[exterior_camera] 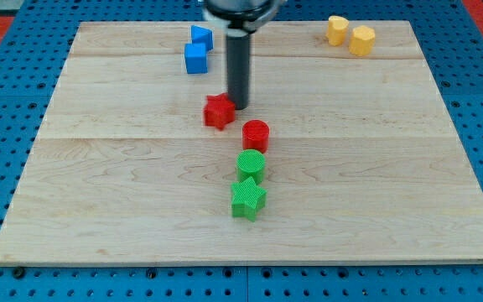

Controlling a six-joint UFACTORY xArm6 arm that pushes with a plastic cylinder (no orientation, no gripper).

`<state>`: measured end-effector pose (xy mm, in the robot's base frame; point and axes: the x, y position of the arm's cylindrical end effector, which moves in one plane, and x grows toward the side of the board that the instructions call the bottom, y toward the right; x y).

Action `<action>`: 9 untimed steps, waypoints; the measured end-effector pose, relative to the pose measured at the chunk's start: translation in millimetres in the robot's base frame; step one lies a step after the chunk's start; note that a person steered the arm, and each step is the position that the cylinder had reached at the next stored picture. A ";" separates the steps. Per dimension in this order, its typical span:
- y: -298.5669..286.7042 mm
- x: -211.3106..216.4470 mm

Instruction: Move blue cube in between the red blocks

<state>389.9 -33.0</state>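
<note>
You are looking at my tip (239,106), the lower end of the dark rod, set down on the wooden counter (99,193) just to the view's right of the red star block (219,111), touching it or nearly so. This end effector is a plain rod with nothing to clench or release, and it grasps nothing.

The blue cube (196,59) sits up and to the view's left of my tip, well apart from it, with a second blue block (201,37) of less clear shape touching it just above. The red cylinder (256,134) lies just below my tip and slightly to the view's right, near the red star block but not touching it.

Farther below my tip, a green cylinder (251,164) and a green star block (248,198) stand one under the other. Far off toward the view's top right, two yellow blocks (350,34) rest side by side.
</note>
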 end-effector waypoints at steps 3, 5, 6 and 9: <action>-123.3 -71.8; -72.6 -137.2; -39.8 -128.3; -23.1 -35.0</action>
<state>354.9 -56.1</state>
